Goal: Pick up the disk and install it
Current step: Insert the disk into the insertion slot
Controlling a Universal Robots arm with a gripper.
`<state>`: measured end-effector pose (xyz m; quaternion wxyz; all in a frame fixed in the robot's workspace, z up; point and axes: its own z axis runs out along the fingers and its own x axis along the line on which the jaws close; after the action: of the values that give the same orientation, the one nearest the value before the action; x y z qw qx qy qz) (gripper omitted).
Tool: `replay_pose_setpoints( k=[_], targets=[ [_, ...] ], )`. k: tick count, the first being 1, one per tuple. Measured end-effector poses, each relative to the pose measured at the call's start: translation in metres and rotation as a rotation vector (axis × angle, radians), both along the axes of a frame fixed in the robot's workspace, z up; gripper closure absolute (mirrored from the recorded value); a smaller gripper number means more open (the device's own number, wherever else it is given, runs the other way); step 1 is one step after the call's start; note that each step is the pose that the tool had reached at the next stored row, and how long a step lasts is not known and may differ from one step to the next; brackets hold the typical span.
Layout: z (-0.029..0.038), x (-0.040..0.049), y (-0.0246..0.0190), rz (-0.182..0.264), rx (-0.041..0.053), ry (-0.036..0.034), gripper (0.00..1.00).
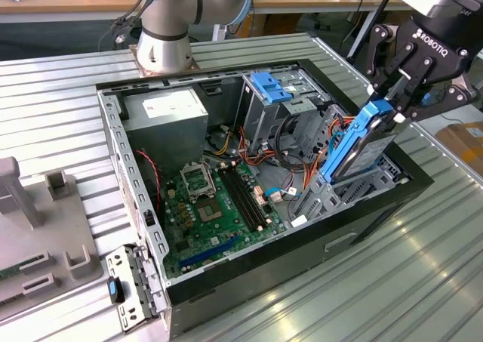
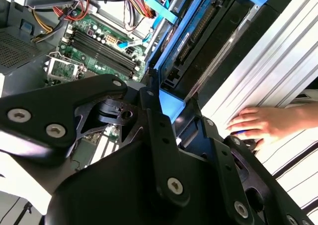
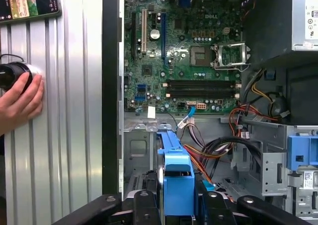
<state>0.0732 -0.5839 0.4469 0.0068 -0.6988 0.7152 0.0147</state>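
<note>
gripper [image 1: 394, 106] closed on the upper end of the disk [image 1: 361, 149], its black fingers [image 2: 155, 103] pinching the blue carrier rail [image 3: 176, 170] from either side, as seen in both wrist views. the disk stands on edge and tilted. its long axis runs from the claw down and toward the exterior view's left, into the grey drive bay [image 1: 355, 191] at the corner of the open computer case [image 1: 113, 138] on the exterior view's right. the lower end meets the mouth of the bay; how deep it sits cannot be told. the disk thus lies directly below the claw, along the line of the fingers, and the single arm is the only one engaged. a white label marks the power supply [image 1: 166, 112], and print appears on the gripper housing and the motherboard [image 1: 215, 198]; none is transcribed. a person's hand [image 3: 20, 103] rests on a dark round object [image 3: 11, 75] on the ribbed metal table [image 1: 423, 274], just beside the case wall.
</note>
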Motion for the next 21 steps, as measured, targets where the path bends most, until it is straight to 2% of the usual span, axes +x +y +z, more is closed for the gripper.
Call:
replay_pose_setpoints(
  k=[4,5,6,9,16,18,21],
  targets=[
    [-0.0073,0.0000,-0.0009,0.004,-0.0001,0.0000,0.64],
    [-0.0118,0.0000,-0.0015,0.007,0.0000,0.0000,0.64],
    [-0.0134,0.0000,-0.0016,0.008,-0.0001,0.0000,0.64],
    [-0.0137,0.0000,-0.0016,0.008,-0.0002,0.0000,0.64],
    [-0.0277,0.0000,-0.0017,0.008,0.0000,0.0000,0.64],
    [-0.0346,0.0000,-0.0016,0.008,-0.0002,0.0000,0.64],
    [-0.0353,0.0016,-0.0017,0.008,-0.0002,0.0000,0.64]
  ],
)
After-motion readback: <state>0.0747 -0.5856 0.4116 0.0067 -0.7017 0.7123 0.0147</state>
